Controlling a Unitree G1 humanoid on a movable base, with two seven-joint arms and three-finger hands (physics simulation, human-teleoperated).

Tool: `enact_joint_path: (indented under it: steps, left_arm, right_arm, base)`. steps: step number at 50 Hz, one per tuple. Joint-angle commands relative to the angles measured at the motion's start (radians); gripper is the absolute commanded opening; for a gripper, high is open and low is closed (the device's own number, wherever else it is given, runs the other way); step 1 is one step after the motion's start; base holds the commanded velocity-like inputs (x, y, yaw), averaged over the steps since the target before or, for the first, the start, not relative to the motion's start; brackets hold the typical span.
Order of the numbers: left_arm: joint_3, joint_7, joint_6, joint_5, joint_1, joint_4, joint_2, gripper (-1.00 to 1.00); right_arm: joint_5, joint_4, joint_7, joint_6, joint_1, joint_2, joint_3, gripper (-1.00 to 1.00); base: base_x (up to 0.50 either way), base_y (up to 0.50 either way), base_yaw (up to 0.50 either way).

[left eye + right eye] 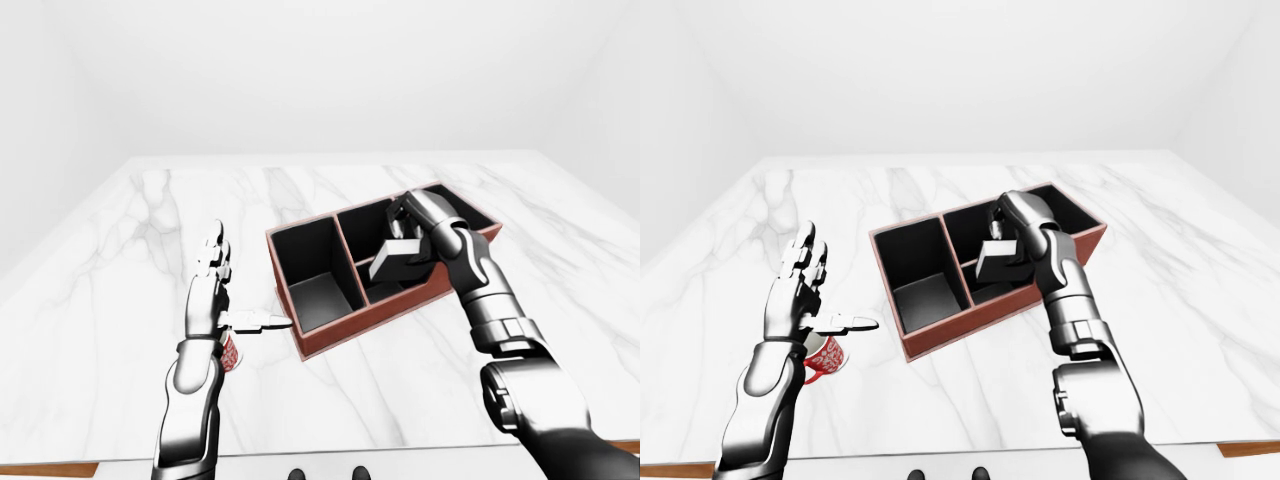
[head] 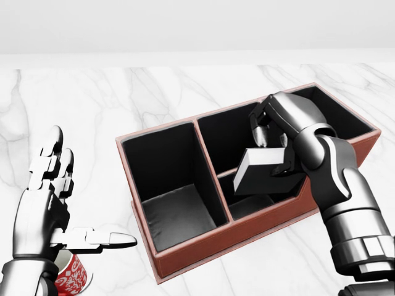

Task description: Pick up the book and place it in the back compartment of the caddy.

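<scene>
Holding the book (image 2: 262, 171) in my right hand (image 2: 281, 132) over the caddy (image 2: 185, 246), left hand (image 2: 52, 197) wide open at 8 o'clock, above a red cup (image 2: 69, 276).

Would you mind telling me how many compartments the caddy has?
4. In the head view: one large compartment at the caddy's left, two along its upper right, and a small one at lower right, partly hidden by the book.

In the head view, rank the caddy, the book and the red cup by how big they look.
1. Caddy: by far the largest, spanning the middle of the view.
2. Book: much smaller, held in the right robot hand over the caddy.
3. Red cup: looks smallest, but it is partly hidden by the left robot hand and cut by the bottom edge, so this is unsure.
</scene>
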Motion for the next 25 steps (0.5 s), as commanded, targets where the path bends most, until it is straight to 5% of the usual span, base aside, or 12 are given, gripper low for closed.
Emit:
enact_joint_path:
  steps: [1,25]
  left_arm:
    - [0.0,0.0,0.0,-0.001,-0.001,-0.002,0.0,1.0]
    - [0.0,0.001,0.0,-0.001,-0.001,-0.006,0.0,1.0]
  right_arm:
    - [-0.004,0.019,-0.029,0.0,-0.023,0.003,-0.009,-1.0]
    - [-0.029,0.129,-0.081,0.0,-0.048,0.014,0.011,-1.0]
  base:
    - [0.0,0.0,0.0]
    - [0.0,0.0,0.0]
